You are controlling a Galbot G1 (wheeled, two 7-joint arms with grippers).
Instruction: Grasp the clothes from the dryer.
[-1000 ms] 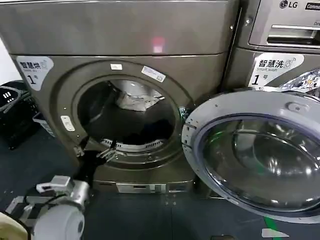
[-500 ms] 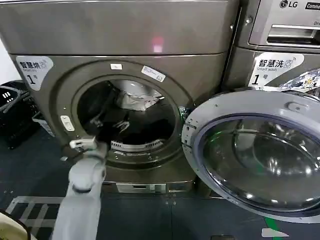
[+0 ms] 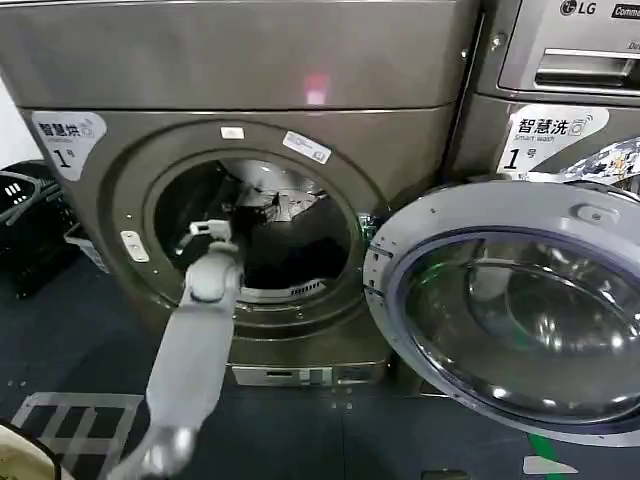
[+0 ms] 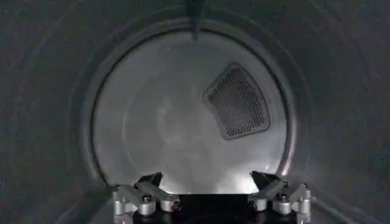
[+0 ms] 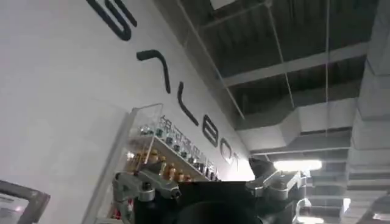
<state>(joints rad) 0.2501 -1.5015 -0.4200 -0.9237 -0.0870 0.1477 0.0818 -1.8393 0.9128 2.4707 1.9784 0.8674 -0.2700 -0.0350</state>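
Head view: the left gripper (image 3: pixel 232 213), jaws apart, was reached into the dryer (image 3: pixel 130 80); the clothes (image 3: pixel 300 255), seemingly low in the drum, called for a downward reach.

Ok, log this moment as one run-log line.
left gripper: open, inside dryer drum | clothes: ungrasped | right gripper: open, parked

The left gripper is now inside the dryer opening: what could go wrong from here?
1. The left gripper, open, faces the drum's back wall; the clothes lie lower, so it may close on nothing.
2. The arm passes close to the dryer porthole rim and might scrape it.
3. The open door stands close beside the porthole.
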